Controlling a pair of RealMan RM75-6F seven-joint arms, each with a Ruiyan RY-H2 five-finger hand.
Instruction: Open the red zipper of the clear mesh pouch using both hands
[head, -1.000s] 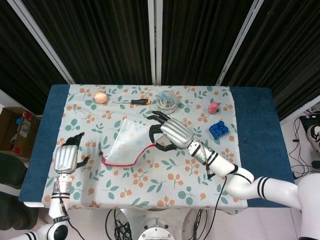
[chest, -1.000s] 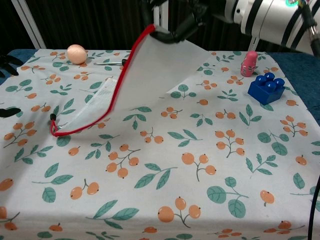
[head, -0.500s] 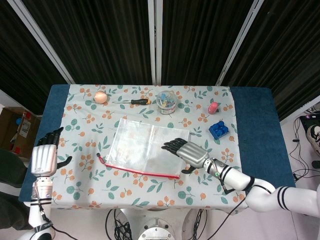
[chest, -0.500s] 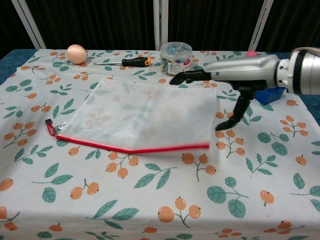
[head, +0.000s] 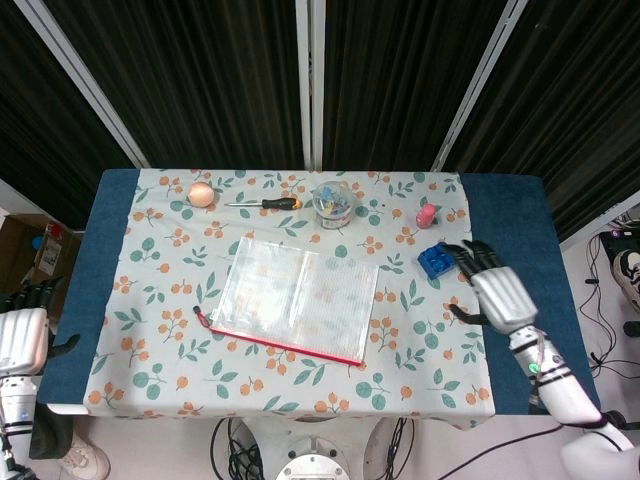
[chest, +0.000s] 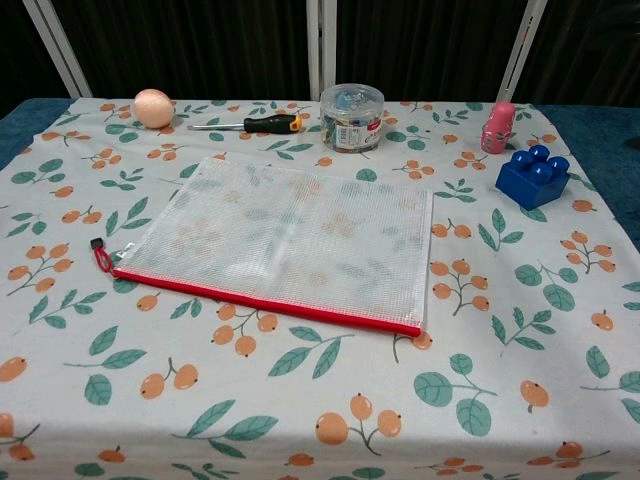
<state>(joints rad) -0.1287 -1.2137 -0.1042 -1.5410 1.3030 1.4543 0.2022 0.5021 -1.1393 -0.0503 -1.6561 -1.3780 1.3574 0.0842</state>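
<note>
The clear mesh pouch (head: 297, 297) (chest: 290, 235) lies flat in the middle of the table. Its red zipper (head: 280, 344) (chest: 265, 300) runs along the near edge, with the pull tab (head: 199, 317) (chest: 100, 253) at the left end. My right hand (head: 496, 292) hovers over the table's right side, fingers spread, holding nothing. My left hand (head: 22, 335) is off the left edge of the table, fingers apart and empty. Neither hand touches the pouch, and the chest view shows neither hand.
Along the far edge stand an egg (head: 201, 193) (chest: 152, 107), a screwdriver (head: 265, 203) (chest: 250, 124) and a clear tub of small items (head: 332, 203) (chest: 352, 103). A pink figure (head: 427, 215) (chest: 497, 127) and a blue brick (head: 438, 260) (chest: 531, 175) sit at the right.
The right hand let go of the pouch, which now lies flat, and withdrew to the table's right side. The left hand pulled back off the left edge.
</note>
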